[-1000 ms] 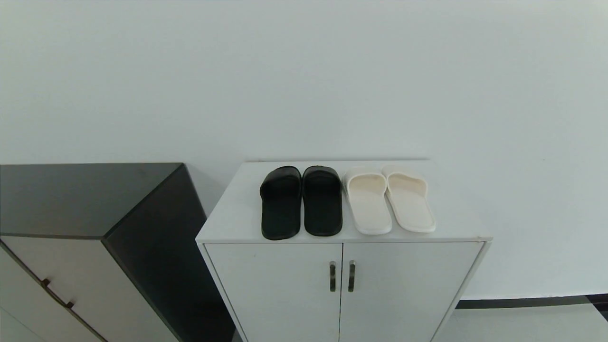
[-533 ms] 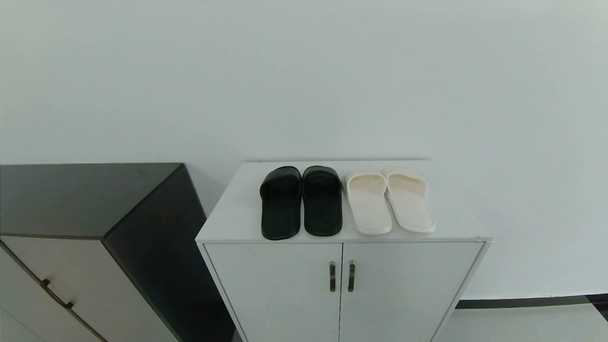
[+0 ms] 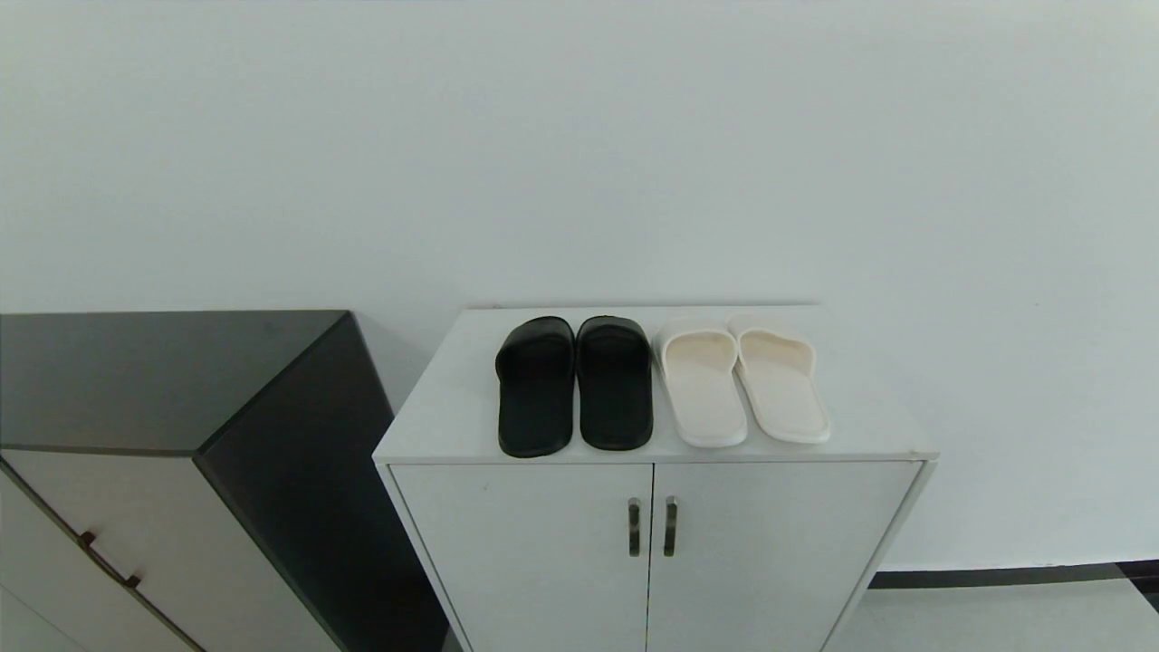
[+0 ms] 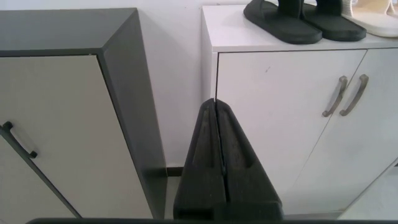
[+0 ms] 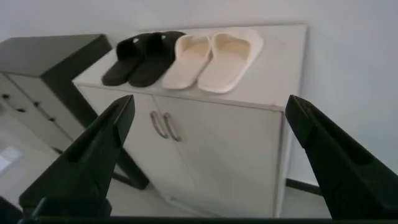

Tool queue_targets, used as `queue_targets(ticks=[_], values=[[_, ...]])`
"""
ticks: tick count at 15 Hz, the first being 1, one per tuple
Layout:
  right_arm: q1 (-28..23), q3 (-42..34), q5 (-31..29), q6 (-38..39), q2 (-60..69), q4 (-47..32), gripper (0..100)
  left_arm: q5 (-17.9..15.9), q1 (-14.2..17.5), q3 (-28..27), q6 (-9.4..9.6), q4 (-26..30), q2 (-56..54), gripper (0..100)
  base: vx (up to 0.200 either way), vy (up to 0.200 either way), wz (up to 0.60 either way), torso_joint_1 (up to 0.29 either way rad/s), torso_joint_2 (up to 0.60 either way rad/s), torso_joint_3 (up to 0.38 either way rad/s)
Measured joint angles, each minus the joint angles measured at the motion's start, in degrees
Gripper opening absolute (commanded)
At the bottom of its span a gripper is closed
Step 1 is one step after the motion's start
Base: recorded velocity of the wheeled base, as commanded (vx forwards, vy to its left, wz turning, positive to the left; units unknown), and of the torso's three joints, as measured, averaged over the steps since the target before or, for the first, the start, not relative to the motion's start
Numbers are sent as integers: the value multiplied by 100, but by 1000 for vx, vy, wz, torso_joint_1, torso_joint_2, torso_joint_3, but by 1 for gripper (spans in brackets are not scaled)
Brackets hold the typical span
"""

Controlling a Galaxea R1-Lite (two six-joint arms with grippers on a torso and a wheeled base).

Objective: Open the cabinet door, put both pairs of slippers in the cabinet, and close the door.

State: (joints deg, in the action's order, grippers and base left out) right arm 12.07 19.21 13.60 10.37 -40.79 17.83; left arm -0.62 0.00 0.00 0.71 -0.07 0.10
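Only the right gripper has moved: left jaws pressed together, right jaws spread; centre the spread pair around the right door handle (image 3: 670, 525) ahead, beneath the black slippers (image 3: 574, 385) and cream slippers (image 3: 741, 380) atop the cabinet (image 3: 435, 407).

"Where did the head camera sit?"
"High, facing the white cabinet (image 3: 534, 561) squarely, looking down."
"And the wrist cameras?"
"The left sat low, off its left corner; the right slanted down from its right. All three shared the black slippers (image 3: 614, 385) and door handles (image 3: 634, 526)."
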Motion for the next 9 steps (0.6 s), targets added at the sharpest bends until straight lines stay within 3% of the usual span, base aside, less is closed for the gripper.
queue_targets(ticks=[3, 6, 9], values=[[1527, 647, -1325, 473, -1420, 636, 100, -13, 0, 0, 7, 0, 0, 0, 0, 0, 0, 0, 0, 0], [2285, 1301, -2003, 653, -2605, 923, 100, -17, 0, 0, 7, 0, 0, 0, 0, 0, 0, 0, 0, 0], [2665, 1719, -2565, 670, -3543, 1320, 100, -17, 2, 0, 9, -2, 0, 0, 0, 0, 0, 0, 0, 0]])
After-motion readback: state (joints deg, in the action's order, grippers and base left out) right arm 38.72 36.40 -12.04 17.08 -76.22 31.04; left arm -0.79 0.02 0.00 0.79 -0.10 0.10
